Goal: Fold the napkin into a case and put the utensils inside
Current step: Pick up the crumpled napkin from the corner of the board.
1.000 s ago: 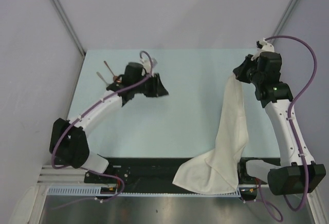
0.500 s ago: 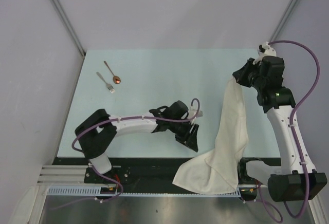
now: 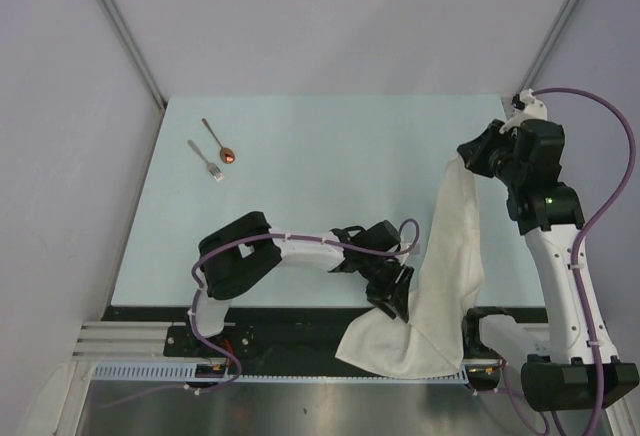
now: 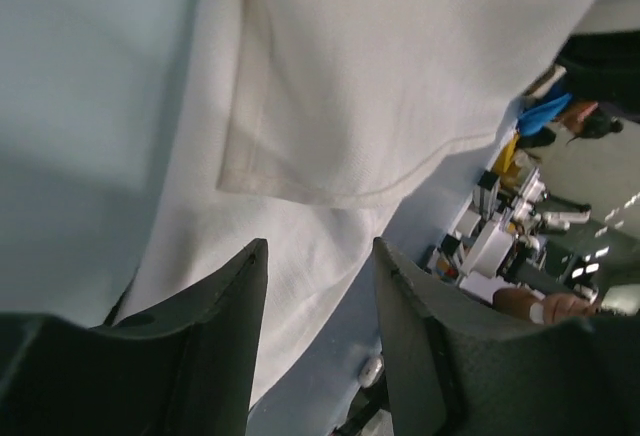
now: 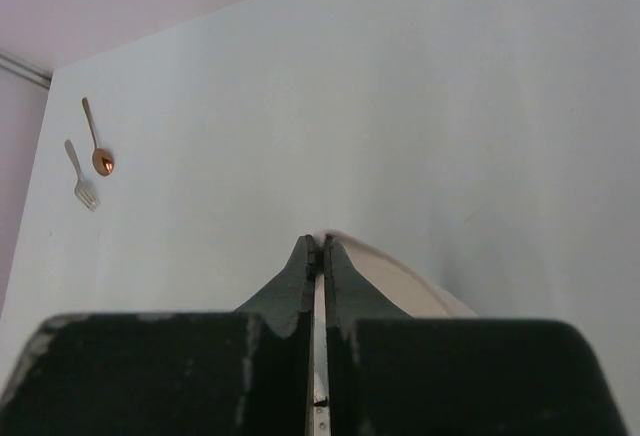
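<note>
The right gripper is clamped on a corner of the napkin and holds it high at the right, so the cloth hangs long and drapes over the table's near edge, probably to spread it. The left gripper, jaws parted and empty, sits low over the napkin's lower part, apparently to catch it. The fork and spoon lie far left.

The napkin was seen as matt cream woven cloth, hem stitched. The spoon bowl was finished in glossy copper, the fork in silvery metal. The table was kept smooth and matt, and the left gripper was done in dull black plastic.
</note>
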`<state>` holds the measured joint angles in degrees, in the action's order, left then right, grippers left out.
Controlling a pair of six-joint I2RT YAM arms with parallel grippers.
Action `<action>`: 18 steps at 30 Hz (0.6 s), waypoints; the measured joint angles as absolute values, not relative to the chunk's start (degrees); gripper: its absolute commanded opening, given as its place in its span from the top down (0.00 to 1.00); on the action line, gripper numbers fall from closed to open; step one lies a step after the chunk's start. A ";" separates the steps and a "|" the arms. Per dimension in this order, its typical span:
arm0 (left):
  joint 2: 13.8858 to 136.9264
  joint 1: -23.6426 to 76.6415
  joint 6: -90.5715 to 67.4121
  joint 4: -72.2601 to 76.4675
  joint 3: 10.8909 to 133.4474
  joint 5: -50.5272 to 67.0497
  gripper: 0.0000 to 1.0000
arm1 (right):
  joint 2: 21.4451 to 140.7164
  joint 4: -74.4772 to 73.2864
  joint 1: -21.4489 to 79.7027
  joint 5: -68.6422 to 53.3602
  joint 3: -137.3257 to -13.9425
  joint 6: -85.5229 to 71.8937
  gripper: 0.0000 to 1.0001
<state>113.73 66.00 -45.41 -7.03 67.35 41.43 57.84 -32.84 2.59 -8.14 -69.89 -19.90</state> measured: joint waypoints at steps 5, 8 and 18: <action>113.73 66.02 -50.68 -6.26 66.37 35.00 0.44 | 56.36 -32.99 2.31 -8.49 -68.51 -19.88 1.00; 113.73 66.35 -54.08 -6.50 66.30 31.18 0.40 | 55.51 -33.21 1.72 -8.71 -67.90 -19.88 1.00; 113.75 68.49 -63.61 -3.11 65.30 25.36 0.48 | 53.67 -34.20 1.15 -10.11 -67.37 -19.86 1.00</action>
